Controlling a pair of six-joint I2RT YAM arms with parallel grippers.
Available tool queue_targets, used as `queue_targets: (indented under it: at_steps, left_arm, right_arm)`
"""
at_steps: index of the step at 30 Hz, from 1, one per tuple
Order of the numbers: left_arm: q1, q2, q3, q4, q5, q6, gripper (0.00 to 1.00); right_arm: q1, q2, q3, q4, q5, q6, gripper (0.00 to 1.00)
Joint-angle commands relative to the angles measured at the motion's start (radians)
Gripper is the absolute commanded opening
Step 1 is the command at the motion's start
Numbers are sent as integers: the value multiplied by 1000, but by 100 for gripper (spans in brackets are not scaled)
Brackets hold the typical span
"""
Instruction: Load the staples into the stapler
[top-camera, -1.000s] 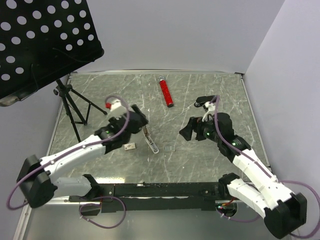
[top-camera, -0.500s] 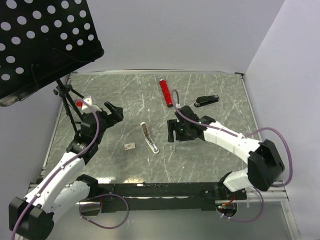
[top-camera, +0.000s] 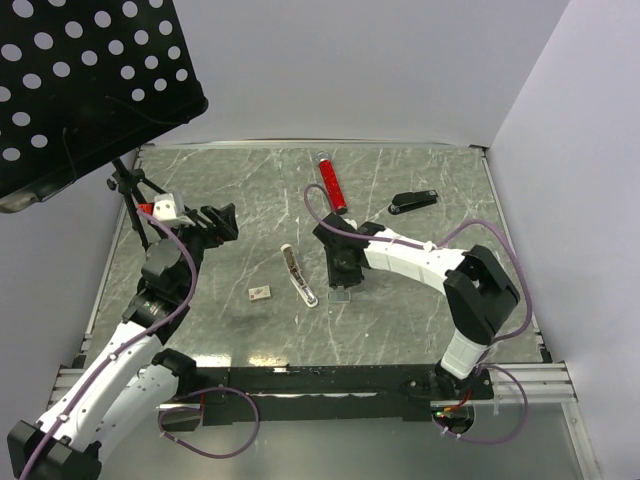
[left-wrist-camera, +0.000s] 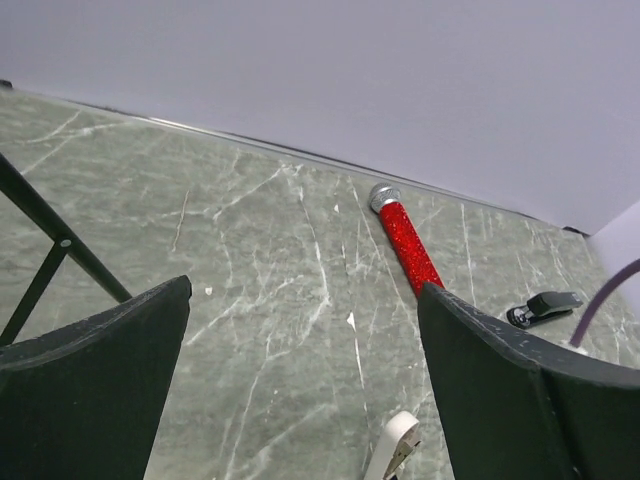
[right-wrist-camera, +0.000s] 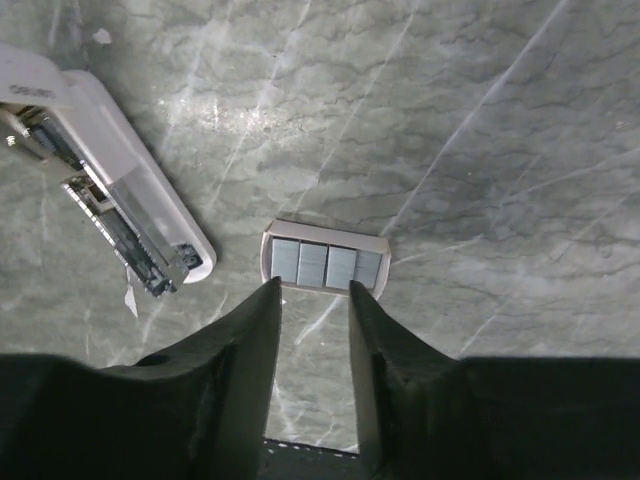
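the right end effector is held at a slim gap with nothing pinched, poised just short of the staples, seemingly to straddle them. the staples are seen as a flat silver-grey strip in four blocks, beige-rimmed, on the table. the slim black stapler is found well apart.

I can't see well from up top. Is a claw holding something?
No. The right gripper has its fingers right beside the staples, with nothing between them. The left gripper is open in the air.
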Motion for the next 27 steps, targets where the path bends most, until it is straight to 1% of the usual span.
queue_targets:
  at_steps: [1, 4, 9, 17, 27]
  left_arm:
    - [-22, -25, -6, 60, -57, 44, 99]
    - [-28, -31, -12, 71, -48, 50, 99]
    - [-33, -31, -13, 75, -40, 50, 99]
    - [-35, -25, -16, 82, -29, 50, 99]
    - [-35, -15, -21, 86, -16, 50, 99]
  right_arm:
    - [11, 34, 36, -44, 33, 67, 33]
    - [13, 49, 33, -45, 31, 79, 28]
    - [13, 66, 26, -39, 28, 85, 24]
    - [13, 81, 16, -48, 48, 91, 24]
    - [13, 104, 7, -41, 29, 85, 24]
